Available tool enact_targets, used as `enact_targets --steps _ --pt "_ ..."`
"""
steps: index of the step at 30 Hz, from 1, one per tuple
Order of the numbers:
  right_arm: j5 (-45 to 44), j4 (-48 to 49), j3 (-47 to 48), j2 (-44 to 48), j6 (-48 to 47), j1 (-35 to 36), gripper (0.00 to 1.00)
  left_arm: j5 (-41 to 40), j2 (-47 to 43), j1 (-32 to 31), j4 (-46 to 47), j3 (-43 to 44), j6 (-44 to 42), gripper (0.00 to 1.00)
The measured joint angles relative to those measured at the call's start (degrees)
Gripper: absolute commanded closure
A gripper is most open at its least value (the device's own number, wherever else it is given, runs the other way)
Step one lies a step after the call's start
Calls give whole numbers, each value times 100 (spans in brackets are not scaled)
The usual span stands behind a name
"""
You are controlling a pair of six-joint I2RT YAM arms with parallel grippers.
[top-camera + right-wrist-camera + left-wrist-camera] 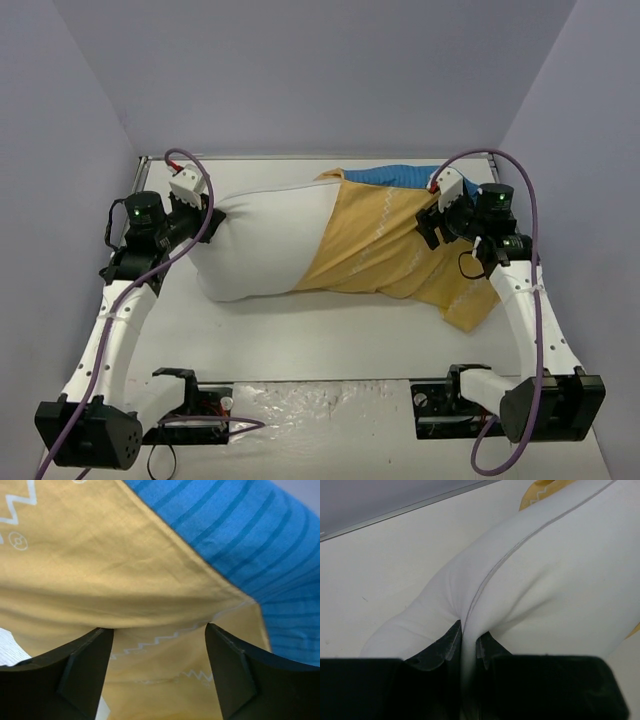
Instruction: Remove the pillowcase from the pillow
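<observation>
The white pillow (265,245) lies across the table with its left half bare. The pillowcase (385,245), mustard side out with white zigzags and a blue striped part at the back, covers its right half and trails toward the front right. My left gripper (205,218) is shut on the pillow's left end; in the left wrist view (467,642) white fabric (545,580) is pinched between the fingers. My right gripper (432,222) is open over the pillowcase's right part; in the right wrist view (159,652) the mustard fabric (125,565) lies between the spread fingers.
The white table (330,335) is walled by grey panels at the back and sides. The arm bases (190,405) sit at the near edge with cables looping up.
</observation>
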State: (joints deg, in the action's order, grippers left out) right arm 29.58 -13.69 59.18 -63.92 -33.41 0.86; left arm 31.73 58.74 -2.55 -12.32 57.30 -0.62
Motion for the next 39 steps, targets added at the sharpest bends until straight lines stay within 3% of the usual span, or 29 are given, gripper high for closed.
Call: enact_targets --steps 1,2,5,8,16,21,24,27,28,31,34,39 --pt "85 131 -68 -52 131 9 37 0 -2 0 20 -11 2 98" --pt "142 258 -142 -116 256 26 53 0 -9 0 26 -17 2 98" --pt "160 522 -256 -396 538 229 84 0 -52 0 81 -87 2 98" --pt "20 713 -256 -557 691 350 98 -24 -118 0 81 -111 0 98" --pt "-796 643 -275 -59 420 289 100 70 -170 -35 81 -155 44 98" --pt "-667 632 -275 -76 138 -776 100 315 -170 -118 79 -164 136 98" --pt "-509 608 -278 -181 52 -1032 100 494 -170 -195 79 -170 173 98" --pt "-297 605 -315 -195 -39 -1106 78 498 -164 -192 79 -170 214 98" --pt "-225 590 -328 -179 -74 -1152 57 468 -155 -179 85 -170 238 98" --pt "81 433 -334 -24 -240 -1276 32 417 13 -111 138 -90 479 98" --pt "496 234 -332 393 -313 -1322 25 317 656 -98 -55 525 916 98" --pt "1080 114 -210 1040 -227 -1314 23 -258 2199 -131 -791 2243 1320 95"
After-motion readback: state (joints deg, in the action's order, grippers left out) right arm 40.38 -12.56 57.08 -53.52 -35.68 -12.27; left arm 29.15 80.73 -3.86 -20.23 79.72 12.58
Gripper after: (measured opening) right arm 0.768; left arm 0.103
